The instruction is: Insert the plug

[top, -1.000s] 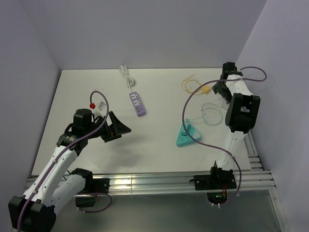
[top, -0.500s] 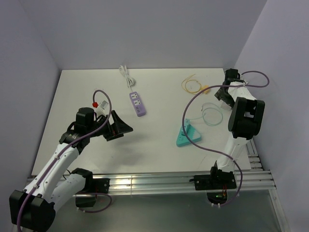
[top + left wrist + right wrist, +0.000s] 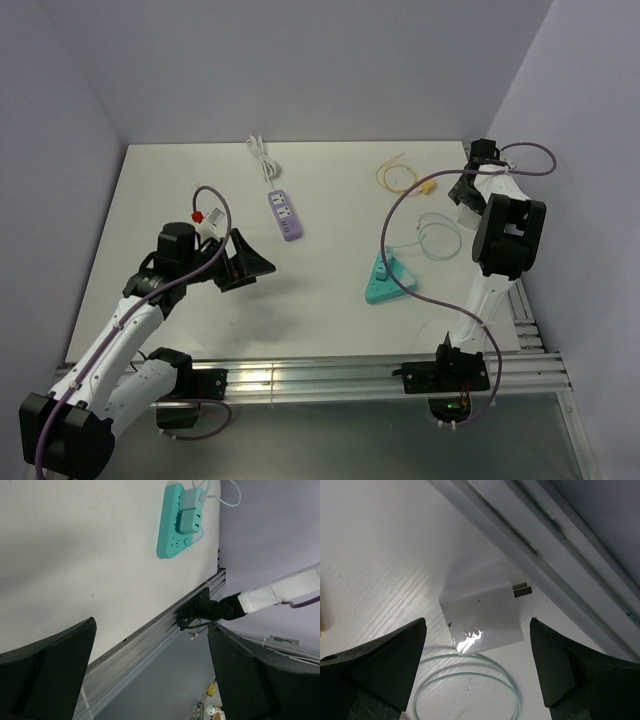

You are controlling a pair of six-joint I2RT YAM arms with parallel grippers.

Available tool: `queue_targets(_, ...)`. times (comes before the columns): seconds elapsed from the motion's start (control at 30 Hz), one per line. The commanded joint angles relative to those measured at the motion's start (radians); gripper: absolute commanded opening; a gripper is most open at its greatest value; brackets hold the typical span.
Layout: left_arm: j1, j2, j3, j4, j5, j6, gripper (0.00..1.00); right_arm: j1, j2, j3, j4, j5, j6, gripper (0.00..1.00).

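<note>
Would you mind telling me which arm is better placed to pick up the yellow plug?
Right. The open right gripper hangs close to the plug at the far right; the left gripper, also open, is well across the table.

The left arm (image 3: 130,320) rises from its base at the near left and bends forward at the elbow. Its wrist is turned to the right, so the left gripper (image 3: 252,268) points sideways toward the middle. Its fingers (image 3: 50,675) stand wide apart and hold nothing. The right arm (image 3: 500,235) is stretched far forward along the right side, and the right gripper (image 3: 461,191) points downward. Its fingers (image 3: 375,665) are also spread wide and grip nothing.
</note>
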Motion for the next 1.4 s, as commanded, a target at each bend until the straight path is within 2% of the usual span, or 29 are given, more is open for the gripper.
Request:
queue_targets(0.0,-0.004,-0.002,0.005,0.027,0.012,0.015,0.98,-0.006,0.027,0.037,-0.013,0.002,-0.008,0.90)
queue_targets(0.2,-0.006,-0.006,-0.006,0.039,0.018,0.004,0.98,-0.006,0.038,-0.001,0.002,-0.013,-0.002,0.86)
queue_targets(0.47,-0.006,-0.015,-0.001,0.025,0.017,0.006,0.98,-0.006,0.052,0.019,-0.011,-0.012,-0.002,0.74)
queue_targets(0.57,-0.006,-0.024,-0.004,0.022,0.015,0.004,0.98,-0.006,0.052,0.022,-0.021,0.001,0.004,0.62)
queue_targets(0.6,-0.006,-0.030,-0.004,0.021,0.015,0.003,0.98,-0.006,0.050,0.019,-0.022,0.002,0.007,0.52)
queue_targets(0.67,-0.006,-0.035,-0.006,0.018,0.014,0.001,0.98,-0.006,0.049,0.018,-0.022,-0.008,0.007,0.48)
queue_targets(0.77,-0.006,-0.044,-0.009,0.019,0.015,-0.003,0.98,-0.006,0.044,0.010,-0.019,-0.034,0.009,0.29)
queue_targets(0.8,-0.006,-0.047,-0.008,0.018,0.014,-0.005,0.98,-0.006,0.041,0.001,-0.016,-0.041,0.010,0.19)
queue_targets(0.87,-0.006,-0.052,-0.004,0.013,0.014,-0.005,0.97,-0.006,0.021,-0.025,-0.005,-0.060,0.016,0.11)
queue_targets(0.9,-0.006,-0.058,-0.004,0.007,0.009,-0.003,0.97,-0.004,0.011,-0.036,0.010,-0.076,0.018,0.00)
queue_targets(1.13,-0.006,-0.082,0.017,-0.028,-0.014,-0.003,0.98,0.011,-0.160,-0.179,0.128,-0.194,0.067,0.00)
queue_targets(1.37,-0.006,-0.098,0.008,-0.037,-0.046,-0.019,0.96,0.072,-0.471,-0.372,0.245,-0.263,0.177,0.00)
